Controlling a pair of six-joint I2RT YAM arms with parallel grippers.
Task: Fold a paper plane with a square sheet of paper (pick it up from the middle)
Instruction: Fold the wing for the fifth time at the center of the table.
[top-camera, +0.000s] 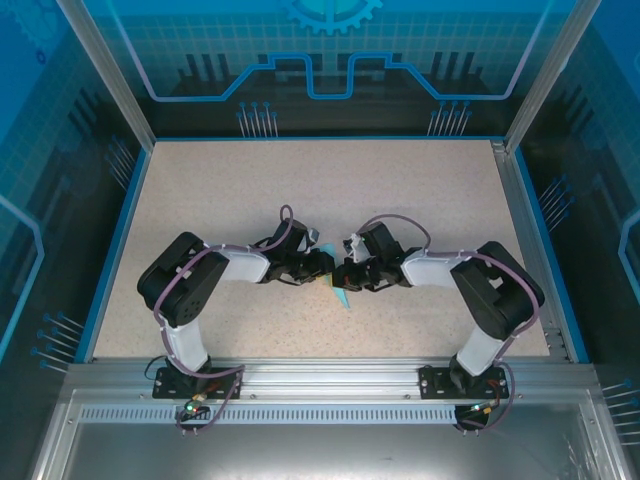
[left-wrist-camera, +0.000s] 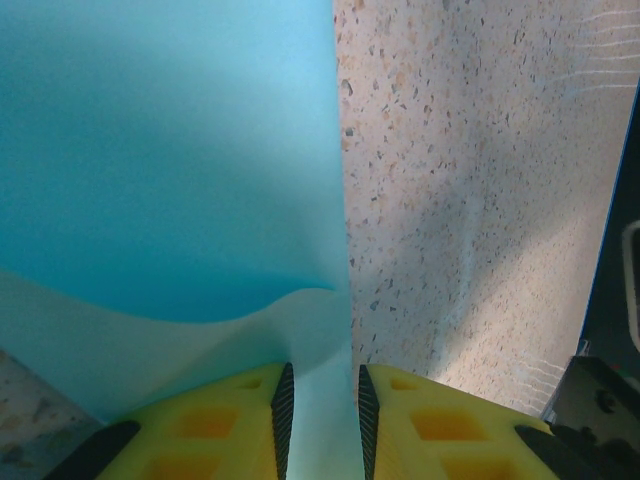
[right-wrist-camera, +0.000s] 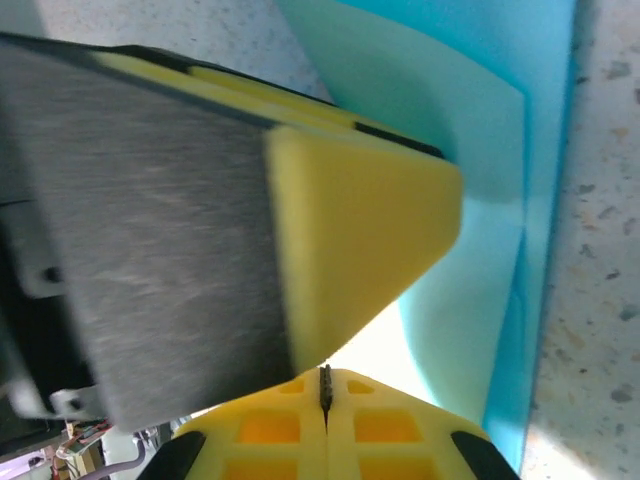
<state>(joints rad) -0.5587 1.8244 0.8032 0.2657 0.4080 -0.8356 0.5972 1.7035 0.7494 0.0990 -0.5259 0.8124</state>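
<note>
overhead: left gripper (top-camera: 322, 268), right gripper (top-camera: 349, 273) meeting, cyan paper (top-camera: 341, 297) sliver below. wrist views: left fingers (left-wrist-camera: 210, 430) slightly spread over paper; right fingers (right-wrist-camera: 270, 430) pressed together.

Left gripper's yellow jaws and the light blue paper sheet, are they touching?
Cannot tell. In the left wrist view the light blue paper sheet fills the gap between the jaws of the left gripper, contact not plain.
</note>
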